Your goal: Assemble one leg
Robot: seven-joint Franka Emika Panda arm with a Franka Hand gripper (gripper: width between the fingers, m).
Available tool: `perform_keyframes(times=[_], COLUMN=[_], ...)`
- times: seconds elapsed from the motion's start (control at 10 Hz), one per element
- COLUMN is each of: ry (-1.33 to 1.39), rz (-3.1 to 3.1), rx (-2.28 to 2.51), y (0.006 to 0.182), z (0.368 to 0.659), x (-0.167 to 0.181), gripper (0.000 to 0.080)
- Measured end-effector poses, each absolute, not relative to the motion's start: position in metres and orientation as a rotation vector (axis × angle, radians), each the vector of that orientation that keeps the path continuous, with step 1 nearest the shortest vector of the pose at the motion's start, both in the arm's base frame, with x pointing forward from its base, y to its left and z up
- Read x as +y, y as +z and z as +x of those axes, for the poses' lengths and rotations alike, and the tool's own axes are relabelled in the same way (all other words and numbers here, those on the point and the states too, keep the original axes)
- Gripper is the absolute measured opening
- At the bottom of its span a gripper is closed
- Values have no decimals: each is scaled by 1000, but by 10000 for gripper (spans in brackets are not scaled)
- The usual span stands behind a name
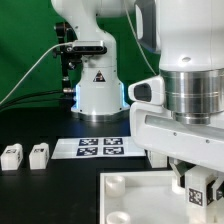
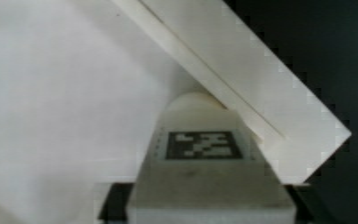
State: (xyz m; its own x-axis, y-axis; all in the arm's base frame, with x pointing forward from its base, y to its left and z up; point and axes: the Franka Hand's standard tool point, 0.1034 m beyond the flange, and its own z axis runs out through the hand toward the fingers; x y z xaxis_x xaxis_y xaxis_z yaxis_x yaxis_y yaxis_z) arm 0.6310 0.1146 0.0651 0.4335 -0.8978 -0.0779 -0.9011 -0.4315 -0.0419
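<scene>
**Ana:** Start at the fingers. What are they doing?

**Ben:** The two-finger gripper (image 1: pixel 197 180) is clamped on the small white plastic block-shaped leg (image 2: pixel 202 150), the one whose black-and-white square marker tag faces the wrist camera. In the wrist view the dark fingertips (image 2: pixel 115 203) sit against the leg's sides, and the leg stands out straight from between them. In the exterior view the same leg (image 1: pixel 199 184) hangs under the white hand, tag visible.

**Ana:** And just past the leg's tip?

**Ben:** The large white square tray-like panel (image 2: pixel 60 100) lies right under it. Its raised rim runs slantwise past the leg's rounded end. Whether the leg touches the panel cannot be told. In the exterior view the panel (image 1: pixel 135 200) lies on the black table (image 1: pixel 40 190), with a round socket at its far corner beside the fingers.

**Ana:** How is the arm posed?

**Ben:** The wrist points straight down, the white hand over the panel. The arm's base (image 1: pixel 100 90) stands well behind the fingers.

**Ana:** Anything farther out?

**Ben:** The thin flat white marker board (image 1: pixel 100 147) lies between the base and the panel. Two more white tagged legs (image 1: pixel 25 154) stand side by side well away from the fingers, towards the exterior view's left.
</scene>
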Motion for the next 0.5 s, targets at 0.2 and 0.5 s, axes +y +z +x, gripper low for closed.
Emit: perform_keyframes(times=[0.2, 0.5], ry=[118, 139], rz=[-2315, -1904], rx=[1964, 2363], y=[65, 65], z=[631, 632], x=[115, 118], gripper=[290, 290])
